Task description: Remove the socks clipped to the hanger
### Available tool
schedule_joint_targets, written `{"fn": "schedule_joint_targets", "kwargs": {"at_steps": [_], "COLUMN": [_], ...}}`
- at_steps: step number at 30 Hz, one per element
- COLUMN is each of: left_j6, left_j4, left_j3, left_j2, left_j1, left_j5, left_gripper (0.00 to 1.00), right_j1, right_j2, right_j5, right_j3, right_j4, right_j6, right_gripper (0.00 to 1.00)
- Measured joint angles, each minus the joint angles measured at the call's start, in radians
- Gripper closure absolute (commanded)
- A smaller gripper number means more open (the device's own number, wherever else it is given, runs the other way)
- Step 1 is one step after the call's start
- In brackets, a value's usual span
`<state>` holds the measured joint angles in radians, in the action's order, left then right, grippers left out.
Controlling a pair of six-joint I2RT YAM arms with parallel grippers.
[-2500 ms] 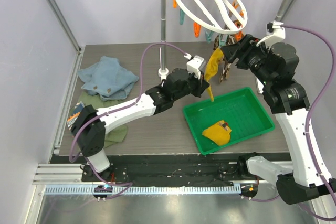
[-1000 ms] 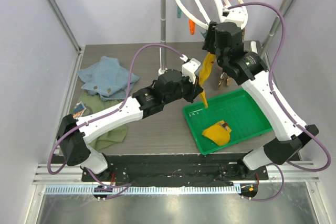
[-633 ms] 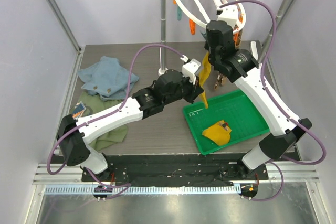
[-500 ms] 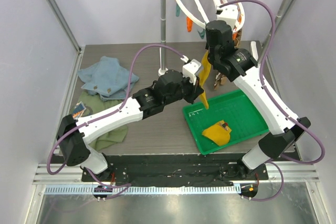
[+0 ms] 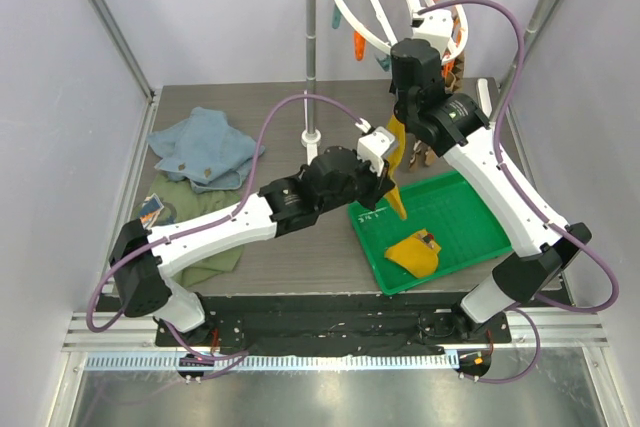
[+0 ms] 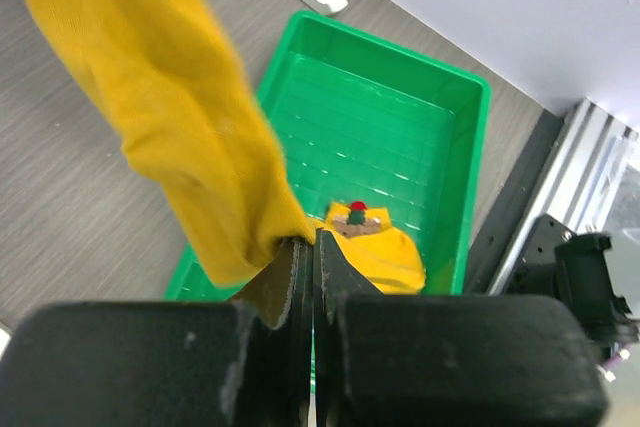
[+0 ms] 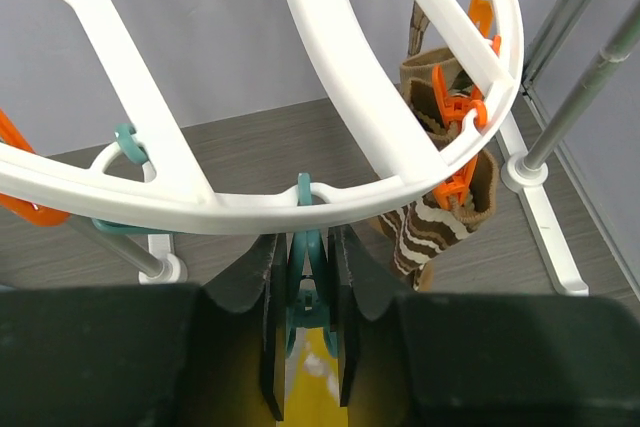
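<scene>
- the hanger (image 7: 400,187) hangs up high.
- the yellow sock (image 6: 180,117) hangs straight down from it, its long way up and down, by the green tray (image 6: 380,137).
- the left gripper (image 6: 312,247) pinches the sock's low end.
- the right gripper (image 7: 305,247) is nearer the top and seems to squeeze the little clip (image 7: 305,297) just above the sock.

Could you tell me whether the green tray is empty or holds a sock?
Not empty: one mustard-yellow sock lies in the near corner of the green tray; the rest of its floor is bare.
</scene>
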<state>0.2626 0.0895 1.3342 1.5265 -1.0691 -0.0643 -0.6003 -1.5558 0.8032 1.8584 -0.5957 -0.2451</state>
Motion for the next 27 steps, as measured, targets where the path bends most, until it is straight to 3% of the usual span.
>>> {"fn": "schedule_joint_targets", "kwargs": {"at_steps": [11,17,23,26,27], "left_j6": [0.001,0.098,0.206,0.242,0.253], "left_j4": [0.014,0.003,-0.113,-0.145,-0.149], "left_j3": [0.000,-0.001,-0.069,-0.106,-0.120], "left_j2": [0.011,0.025,0.095,0.151,0.161], "left_j1": [-0.037,-0.037,-0.049,-0.062,-0.066], "left_j5": [-0.013,0.042,0.076,0.081,0.082], "left_gripper": [1.00,1.00,0.96,0.73,0.58], "right_j1": [0.000,0.000,0.000,0.000,0.000], "right_j2": [0.008,0.039,0.083,0.099,0.103], "right_j5": [-0.071,-0.127,-0.161,-0.185,-0.192], "right_j3": [0.000,-0.005,-0.029,-0.043,-0.047], "right_j4": [0.013,0.018,0.026,0.031,0.033], "right_j6": [-0.027,-0.045,-0.049,-0.050,-0.050], "right_gripper": [0.99,0.98,0.95,0.87,0.85]}}
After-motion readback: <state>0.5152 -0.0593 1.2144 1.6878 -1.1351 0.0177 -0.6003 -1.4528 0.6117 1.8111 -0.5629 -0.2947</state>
